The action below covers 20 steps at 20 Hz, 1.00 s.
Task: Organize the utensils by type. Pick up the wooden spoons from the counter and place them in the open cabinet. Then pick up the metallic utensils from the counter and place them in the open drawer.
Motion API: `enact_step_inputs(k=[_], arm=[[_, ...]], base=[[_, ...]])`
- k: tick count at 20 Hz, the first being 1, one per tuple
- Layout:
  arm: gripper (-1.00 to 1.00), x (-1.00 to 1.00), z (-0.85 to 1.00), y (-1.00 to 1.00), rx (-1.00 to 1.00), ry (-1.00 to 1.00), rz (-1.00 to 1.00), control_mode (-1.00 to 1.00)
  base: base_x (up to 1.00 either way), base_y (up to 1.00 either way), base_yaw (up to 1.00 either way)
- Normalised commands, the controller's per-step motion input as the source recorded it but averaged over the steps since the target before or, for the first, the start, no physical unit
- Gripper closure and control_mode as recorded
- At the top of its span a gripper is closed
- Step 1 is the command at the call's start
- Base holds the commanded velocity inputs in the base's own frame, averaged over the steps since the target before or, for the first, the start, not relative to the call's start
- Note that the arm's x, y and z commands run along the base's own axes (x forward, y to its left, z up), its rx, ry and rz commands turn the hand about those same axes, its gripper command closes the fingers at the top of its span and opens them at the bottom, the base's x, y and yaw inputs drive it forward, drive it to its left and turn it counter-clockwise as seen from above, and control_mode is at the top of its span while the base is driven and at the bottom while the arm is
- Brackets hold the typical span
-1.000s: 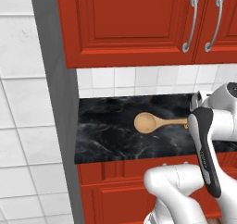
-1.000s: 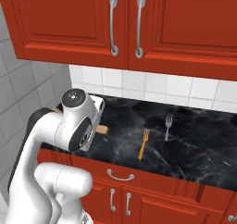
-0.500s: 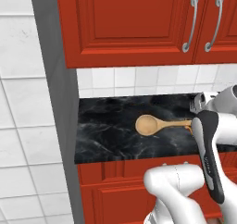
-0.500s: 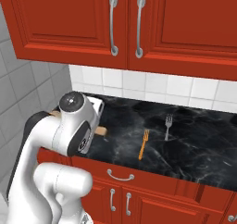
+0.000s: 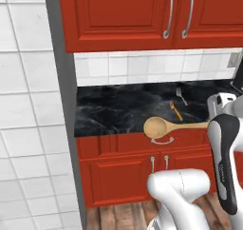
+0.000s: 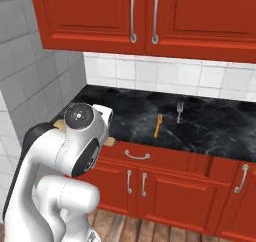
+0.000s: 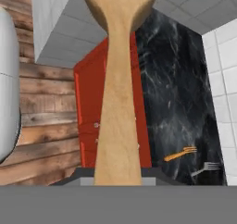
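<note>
My gripper is shut on the handle of a wooden spoon, which runs straight up the middle of the hand view. From the left base the spoon hangs level in front of the counter's front edge, bowl to the left, with its handle reaching my hand. On the black counter lie a metal fork and an orange-handled metallic utensil, side by side. From the right base they are the fork and the orange-handled utensil. The open cabinet and the open drawer are out of view.
Shut red upper cabinets hang over the black marble counter. Below it are a shut red drawer and red doors. A grey tiled wall closes the left side. The floor is wooden.
The whole picture has shifted as the base drew back from the counter. The fork and orange-handled utensil have come into the left base view. The spoon stays in my gripper.
</note>
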Motion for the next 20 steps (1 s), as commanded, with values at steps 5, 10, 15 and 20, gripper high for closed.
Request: enact_step_inputs(k=[5,10,15,20], arm=[[1.00,0.00,0.00,0.00,0.00,0.00,0.00,1.00],[1.00,0.00,0.00,0.00,0.00,0.00,0.00,1.00],[1.00,0.00,0.00,0.00,0.00,0.00,0.00,1.00],[1.00,0.00,0.00,0.00,0.00,0.00,0.00,1.00]], base=[[-0.36,-0.03,-0.58],[-0.05,0.08,-0.97],[0.00,0.13,-1.00],[0.00,0.10,-1.00]])
